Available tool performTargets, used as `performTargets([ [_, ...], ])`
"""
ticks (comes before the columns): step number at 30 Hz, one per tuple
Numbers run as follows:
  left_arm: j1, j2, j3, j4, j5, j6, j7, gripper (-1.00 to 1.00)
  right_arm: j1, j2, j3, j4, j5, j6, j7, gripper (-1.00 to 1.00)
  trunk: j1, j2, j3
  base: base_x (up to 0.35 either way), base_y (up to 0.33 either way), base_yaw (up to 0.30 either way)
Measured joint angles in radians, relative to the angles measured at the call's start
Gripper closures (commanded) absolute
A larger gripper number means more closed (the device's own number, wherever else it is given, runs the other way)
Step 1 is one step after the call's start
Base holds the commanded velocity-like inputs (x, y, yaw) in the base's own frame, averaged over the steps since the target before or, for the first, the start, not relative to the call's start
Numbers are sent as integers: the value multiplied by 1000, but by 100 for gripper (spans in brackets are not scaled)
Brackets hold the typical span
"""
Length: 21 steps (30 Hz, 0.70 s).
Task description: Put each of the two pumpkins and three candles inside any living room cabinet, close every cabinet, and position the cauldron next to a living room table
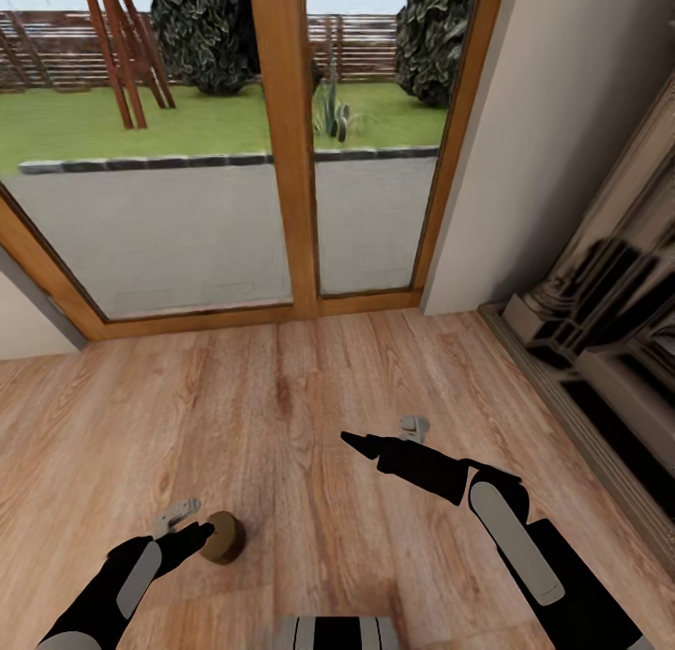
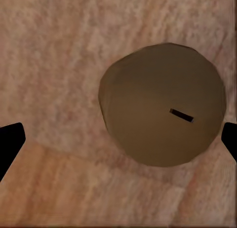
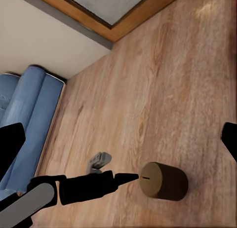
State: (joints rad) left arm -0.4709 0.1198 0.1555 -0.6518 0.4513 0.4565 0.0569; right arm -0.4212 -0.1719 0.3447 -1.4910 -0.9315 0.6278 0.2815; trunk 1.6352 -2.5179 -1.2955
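Observation:
A short brown cylindrical candle stands upright on the wooden floor at the lower left of the head view. My left gripper is open right beside it, its black fingertip at the candle's top rim. The left wrist view looks straight down on the candle, which lies between the wide-apart fingertips of the left gripper, nearer one of them. My right gripper hangs open over bare floor in the middle, holding nothing. The right wrist view looks past the right gripper to the candle and the left gripper.
A wood-framed glass door to the garden fills the far wall. A dark-and-pale fireplace surround runs along the right side. A blue sofa stands by the wall beyond the left arm. Wooden floor stretches between them.

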Motion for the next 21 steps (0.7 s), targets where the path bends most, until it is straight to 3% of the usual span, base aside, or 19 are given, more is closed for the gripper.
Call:
performTargets([
  [9,0,0,0,0,0,0,0,-100,1,2,0,1,1,0,0,-100,0,0,0,0,-130,0],
  [21,0,1,0,0,0,0,0,-100,0,-1,0,8,3,1,0,-100,0,0,0,103,-8,0],
])
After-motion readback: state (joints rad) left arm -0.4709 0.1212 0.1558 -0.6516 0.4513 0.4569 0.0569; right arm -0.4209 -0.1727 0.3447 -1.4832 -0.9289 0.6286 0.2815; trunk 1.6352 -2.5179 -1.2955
